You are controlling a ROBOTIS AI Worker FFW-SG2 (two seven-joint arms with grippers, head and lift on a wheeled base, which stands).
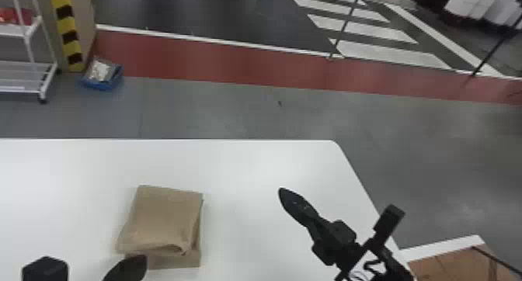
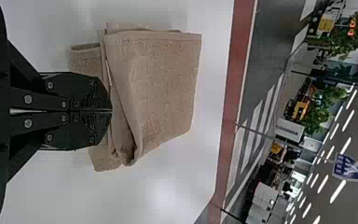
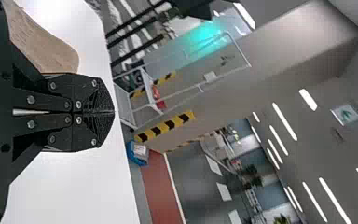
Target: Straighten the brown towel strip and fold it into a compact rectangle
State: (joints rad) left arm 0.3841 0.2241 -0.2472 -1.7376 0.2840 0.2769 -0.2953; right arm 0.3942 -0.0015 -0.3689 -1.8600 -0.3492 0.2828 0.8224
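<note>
Nearest me is the left hand [image 2: 112, 110], at the towel's 7 o'clock. It's clenched with nothing I can see pinched in it, and I can't tell if it's actually touching the cloth. The towel [image 1: 167, 214] itself sits around 7 to 8 o'clock from the middle of the head view, pretty much a squarish pad already. Its lower layer pokes out on the near side, and the 5 o'clock corner is puckered up. Over at the towel's 3 o'clock, well apart, the right hand [image 1: 282, 191] is clenched too, looks empty, above the white surface [image 1: 248, 206]. Way past that there's a rack [image 1: 19, 91] on the floor, 9 to 10 o'clock.

Handling-wise: should be light, soft, floppy, nothing to break. I'd pinch the near edge through every layer, otherwise the top probably slides off the bottom. Mostly tidying left, imo.
</note>
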